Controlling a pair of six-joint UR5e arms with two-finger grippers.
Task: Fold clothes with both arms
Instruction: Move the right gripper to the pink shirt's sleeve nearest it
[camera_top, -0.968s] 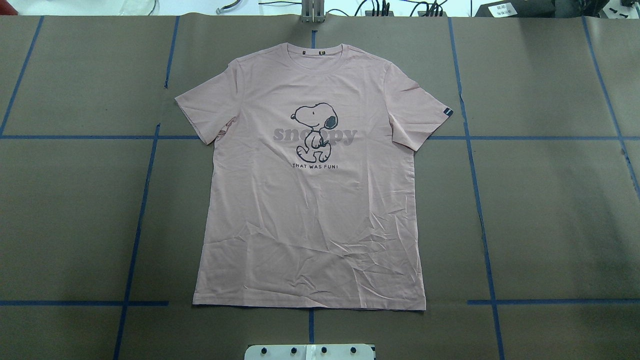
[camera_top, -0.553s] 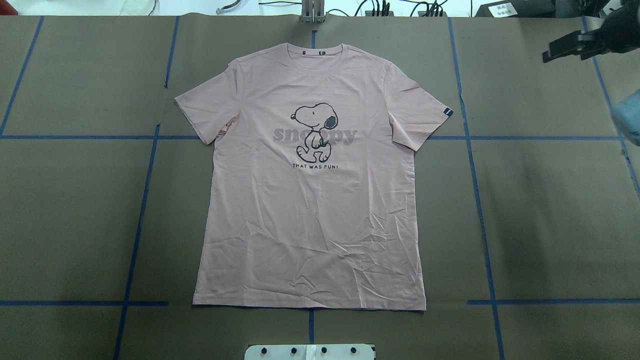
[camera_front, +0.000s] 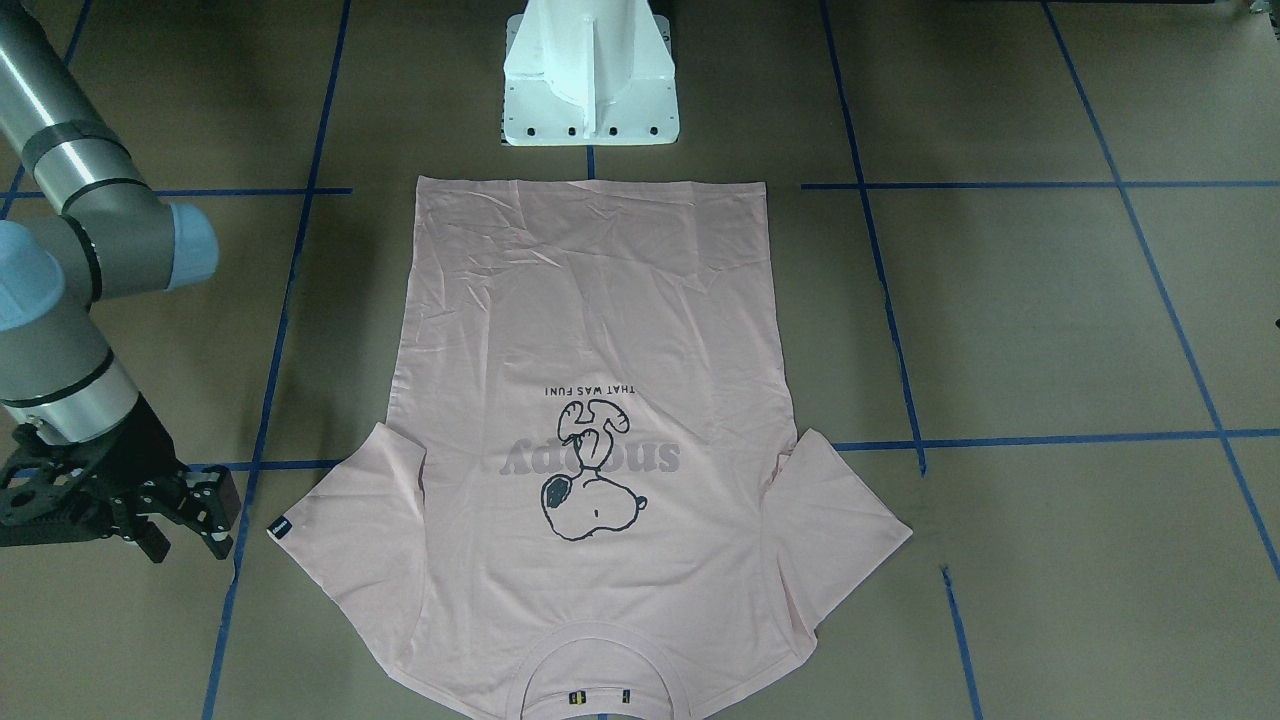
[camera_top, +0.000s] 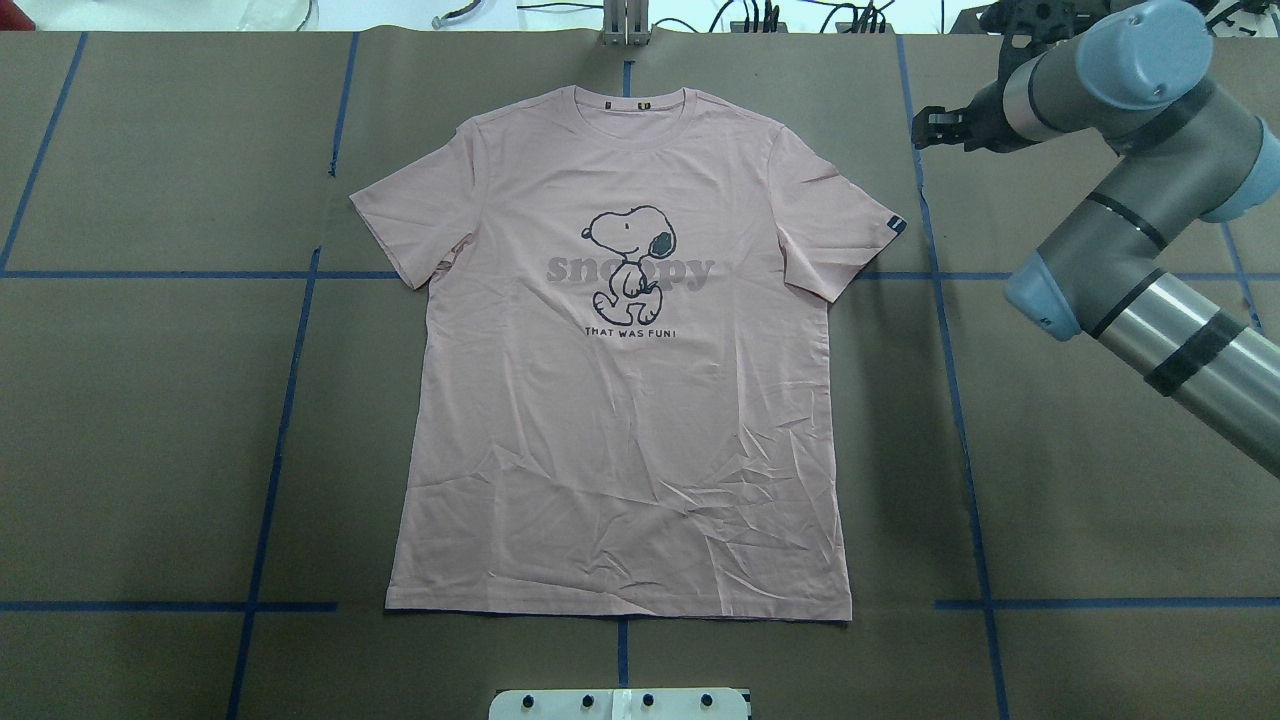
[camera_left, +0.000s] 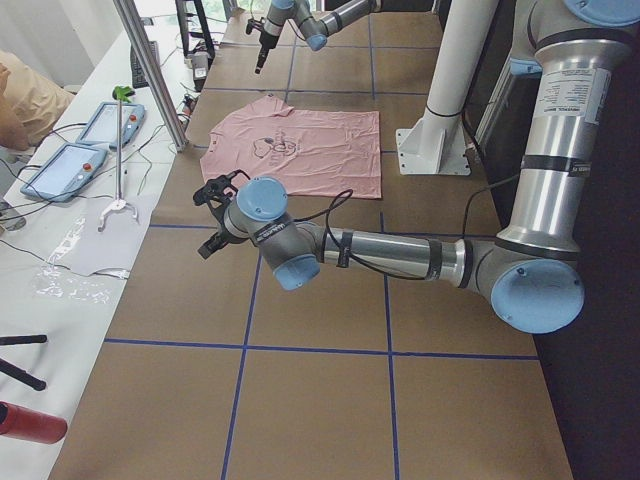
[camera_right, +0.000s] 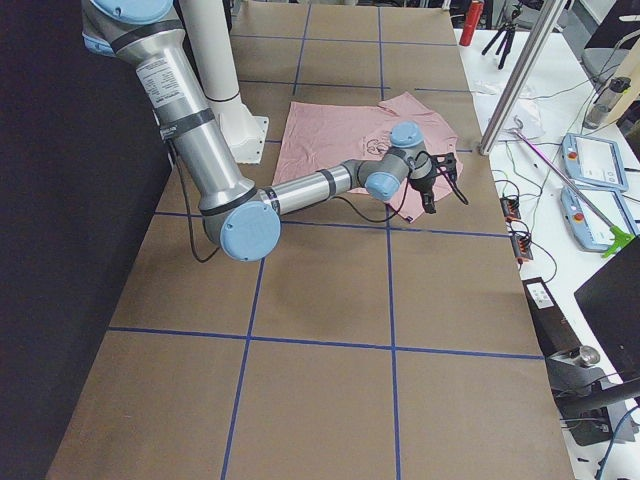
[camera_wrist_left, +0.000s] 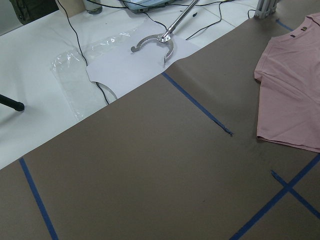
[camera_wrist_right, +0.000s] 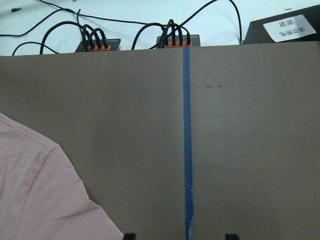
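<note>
Fingertips (camera_wrist_right: 130, 235) of the black two-finger right gripper (camera_front: 190, 520) stand wide apart with nothing between them; it grips nothing. It hangs over the brown paper-covered table (camera_top: 1100, 450), just beside the sleeve that bears the small black sleeve tag (camera_top: 897, 225), and is clear of the cloth. The right wrist view shows that sleeve's edge at lower left and a line of blue tape (camera_wrist_right: 187, 150) running between the fingertips.

The black left gripper (camera_left: 213, 212) shows only in the exterior left view, over bare paper off the shirt's other sleeve; whether it is open or closed cannot be told. Its wrist view shows no fingers.

The pale pink short-sleeved cotton T-shirt (camera_top: 620, 430) lies spread flat at mid-table, print side up, with both sleeves out. Its hem lies toward the white pedestal base (camera_front: 590, 90) and its collar away from it. Light creases mark the lower half.
</note>
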